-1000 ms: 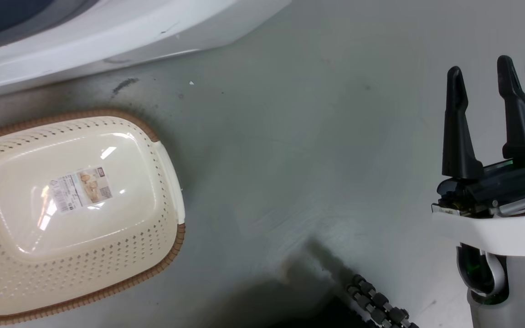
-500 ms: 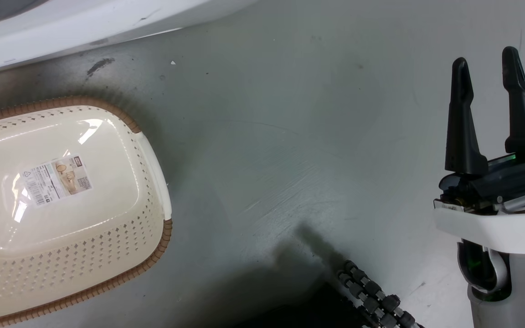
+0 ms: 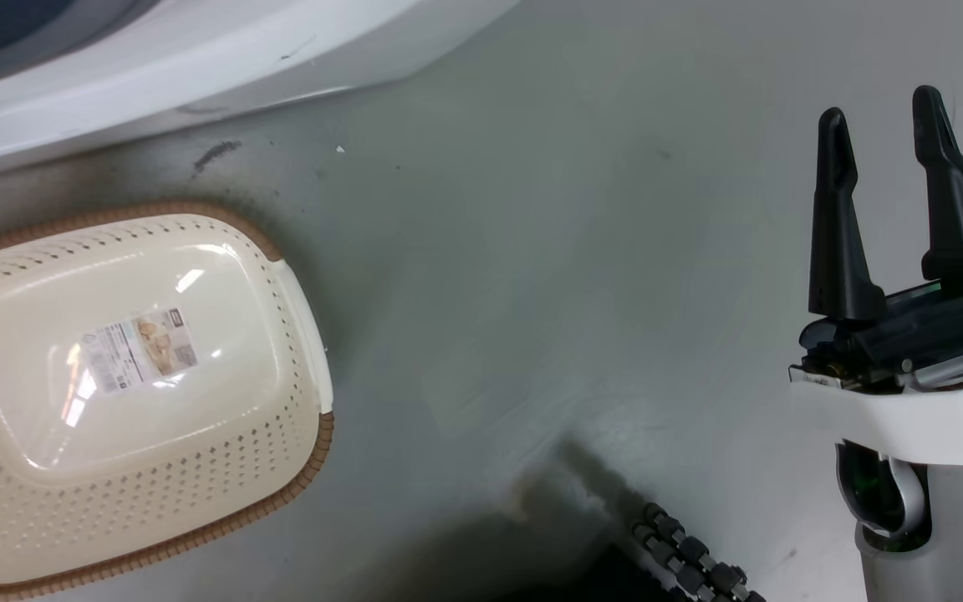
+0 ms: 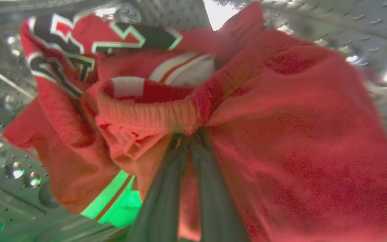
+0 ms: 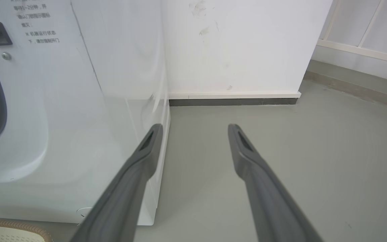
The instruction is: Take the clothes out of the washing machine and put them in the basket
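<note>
Washing machine (image 5: 45, 101): its white front stood just to the left of your right pincer (image 5: 195, 127). By my reading it was far from emptied.

Drum (image 4: 354, 23): its perforated steel wall curved round your left pincer (image 4: 188, 133) on every side, so that arm was deep inside it.

Basket (image 3: 298, 468): it sat on the floor well to the left of your right pincer. Its base showed bare but for a paper label, so no garment had been delivered yet.

Shorts (image 4: 297, 141): the red cloth lay bunched right at your left pincer, spreading to its right, with the gathered waistband at the fingertips.

Jersey (image 4: 62, 53): it lay crumpled beyond and to the left of your left pincer, lettering up, touching the shorts and not gripped.

Left pincer: its two fingers were drawn almost together and pinched on the waistband of the shorts.

Right pincer: its fingers stood wide apart over bare floor, holding nothing.

Progress: you had the first grasp made. The lift out, the carry to the basket and the jersey all remained.
</note>
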Robot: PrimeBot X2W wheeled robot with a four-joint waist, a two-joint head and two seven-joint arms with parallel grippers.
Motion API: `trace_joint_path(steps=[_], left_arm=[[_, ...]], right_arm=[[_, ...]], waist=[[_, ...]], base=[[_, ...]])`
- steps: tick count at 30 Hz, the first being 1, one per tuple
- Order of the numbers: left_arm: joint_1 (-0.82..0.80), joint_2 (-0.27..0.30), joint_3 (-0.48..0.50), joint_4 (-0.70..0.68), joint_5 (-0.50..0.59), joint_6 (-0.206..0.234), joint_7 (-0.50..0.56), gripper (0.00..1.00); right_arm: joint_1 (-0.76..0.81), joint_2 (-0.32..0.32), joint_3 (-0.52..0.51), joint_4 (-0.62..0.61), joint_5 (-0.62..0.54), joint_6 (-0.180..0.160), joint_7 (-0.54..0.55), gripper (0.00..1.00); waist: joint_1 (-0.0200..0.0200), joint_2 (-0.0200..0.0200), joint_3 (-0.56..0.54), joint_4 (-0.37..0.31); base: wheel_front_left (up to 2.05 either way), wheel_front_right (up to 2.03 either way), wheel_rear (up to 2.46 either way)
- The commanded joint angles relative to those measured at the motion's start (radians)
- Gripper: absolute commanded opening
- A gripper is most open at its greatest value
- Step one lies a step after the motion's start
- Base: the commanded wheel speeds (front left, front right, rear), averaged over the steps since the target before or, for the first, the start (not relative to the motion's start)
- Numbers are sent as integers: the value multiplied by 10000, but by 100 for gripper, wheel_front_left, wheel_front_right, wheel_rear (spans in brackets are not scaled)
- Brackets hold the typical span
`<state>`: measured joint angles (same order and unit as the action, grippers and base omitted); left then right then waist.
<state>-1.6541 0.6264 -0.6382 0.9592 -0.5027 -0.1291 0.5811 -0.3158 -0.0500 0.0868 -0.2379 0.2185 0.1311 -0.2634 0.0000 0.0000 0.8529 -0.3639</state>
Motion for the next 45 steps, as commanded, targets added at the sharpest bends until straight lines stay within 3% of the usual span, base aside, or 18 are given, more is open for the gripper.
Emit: trace_joint_path(steps=[1, 11, 29, 34, 45], left_arm=[[319, -61, -45, 69, -121, -7, -454, 0], [2089, -482, -222, 524, -1023, -6, -3656, 0], [5110, -942, -396, 675, -1817, -6, -7551, 0], [6069, -1113, -355, 183, -1896, 240, -8152, 0], [8474, -1204, -214, -2126, -1796, 1239, -8458, 0]], right_arm=[[-5, -4, -6, 27, -67, -7, -21, 100], [525, -6, 164, 144, -552, -7, -21, 100], [1435, -6, 425, 440, -1176, -7, -21, 100], [1796, -6, 363, 593, -1304, -7, -21, 100], [2534, -4, 251, 990, -1610, -7, -21, 100]], waist=[[0, 0, -355, 135], [0, 0, -1809, 538], [0, 0, -3934, 1043], [0, 0, -4557, 1285], [0, 0, -5825, 1751]], base=[[0, 0, 0], [0, 0, 0], [0, 0, 0], [0, 0, 0], [0, 0, 0]])
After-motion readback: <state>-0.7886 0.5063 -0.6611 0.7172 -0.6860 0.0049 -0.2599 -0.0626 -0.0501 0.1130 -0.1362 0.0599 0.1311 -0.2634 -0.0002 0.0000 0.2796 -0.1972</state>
